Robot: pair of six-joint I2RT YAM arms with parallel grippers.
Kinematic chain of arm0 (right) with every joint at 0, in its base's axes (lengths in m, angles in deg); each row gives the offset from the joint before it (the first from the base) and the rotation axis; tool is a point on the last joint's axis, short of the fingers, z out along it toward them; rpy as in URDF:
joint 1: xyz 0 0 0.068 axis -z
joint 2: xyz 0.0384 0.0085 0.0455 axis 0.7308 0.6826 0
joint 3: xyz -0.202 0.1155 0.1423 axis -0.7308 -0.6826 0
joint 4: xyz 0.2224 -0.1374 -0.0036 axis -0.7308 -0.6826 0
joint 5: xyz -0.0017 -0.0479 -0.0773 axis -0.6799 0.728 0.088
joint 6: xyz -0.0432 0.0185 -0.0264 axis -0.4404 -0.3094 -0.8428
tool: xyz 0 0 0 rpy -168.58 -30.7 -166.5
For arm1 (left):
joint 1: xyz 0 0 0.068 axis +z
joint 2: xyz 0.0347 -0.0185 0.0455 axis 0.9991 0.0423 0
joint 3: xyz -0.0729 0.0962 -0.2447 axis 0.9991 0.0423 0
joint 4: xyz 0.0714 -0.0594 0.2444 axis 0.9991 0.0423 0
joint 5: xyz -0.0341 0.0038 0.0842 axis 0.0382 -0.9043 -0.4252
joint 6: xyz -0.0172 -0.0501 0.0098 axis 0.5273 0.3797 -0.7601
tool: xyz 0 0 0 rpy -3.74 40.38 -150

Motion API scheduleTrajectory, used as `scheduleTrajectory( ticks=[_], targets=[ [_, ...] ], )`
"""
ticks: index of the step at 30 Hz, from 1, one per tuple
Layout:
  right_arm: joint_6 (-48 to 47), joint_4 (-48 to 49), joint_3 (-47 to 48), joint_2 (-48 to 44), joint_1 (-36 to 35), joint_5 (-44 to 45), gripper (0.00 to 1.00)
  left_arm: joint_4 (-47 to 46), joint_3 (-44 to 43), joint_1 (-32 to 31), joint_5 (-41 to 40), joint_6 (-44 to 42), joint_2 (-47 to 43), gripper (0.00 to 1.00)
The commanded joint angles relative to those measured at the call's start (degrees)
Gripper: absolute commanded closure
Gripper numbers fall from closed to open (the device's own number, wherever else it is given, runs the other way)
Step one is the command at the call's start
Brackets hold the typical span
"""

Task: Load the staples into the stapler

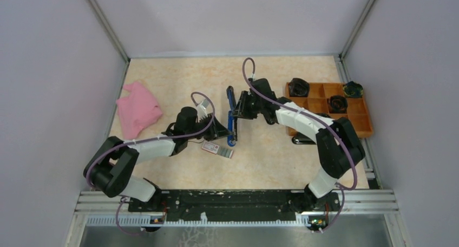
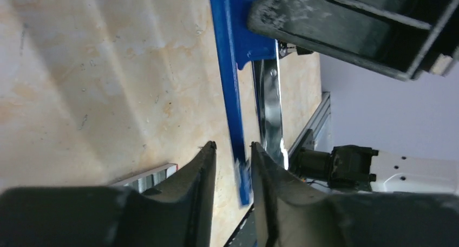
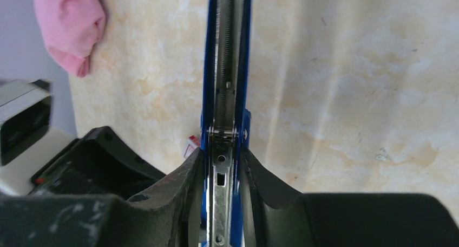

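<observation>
The blue stapler (image 1: 231,119) is held opened out in the air above mid-table, its metal magazine showing in the right wrist view (image 3: 224,52). My right gripper (image 1: 238,110) is shut on the stapler's body, fingers pressed on both blue sides (image 3: 223,161). My left gripper (image 1: 221,130) sits at the stapler's near end. In the left wrist view (image 2: 233,149) its jaws are narrowly apart around the tip of the blue arm (image 2: 230,68), with a gap on the left side. The staples box (image 1: 217,149), white with red print, lies flat just below the left gripper. Its edge shows in both wrist views (image 2: 146,176) (image 3: 192,145).
A pink cloth (image 1: 138,109) lies at the left edge of the table and shows in the right wrist view (image 3: 70,25). An orange compartment tray (image 1: 316,103) with dark round items stands at the right. Walls close in on three sides.
</observation>
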Motion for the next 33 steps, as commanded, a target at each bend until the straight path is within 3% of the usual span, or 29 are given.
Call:
scheduleTrajectory(
  ticks=[1, 9, 19, 26, 33],
  targets=[
    [-4.2, -0.5, 5.6, 3.3, -0.8, 4.5, 1.00, 4.2, -2.4, -0.1, -5.4, -4.2, -3.9, 0.60],
    [-7.5, -3.5, 12.1, 9.1, -2.4, 13.3, 1.00, 18.9, -2.9, -0.2, -18.0, -7.1, -10.6, 0.49],
    [-7.0, 0.2, 18.3, 20.2, -8.2, 24.8, 0.99, 32.8, -8.4, -0.1, -26.4, -7.9, -11.3, 0.44],
    [-6.0, 2.1, 20.9, 22.1, -9.8, 22.0, 0.69, 37.5, -12.4, -0.4, -28.1, -8.6, -8.1, 0.39],
    [-10.0, 2.4, 15.5, 13.6, -6.8, 20.9, 0.55, 38.5, -16.3, -2.0, -28.5, -8.7, -4.1, 0.27]
  ],
)
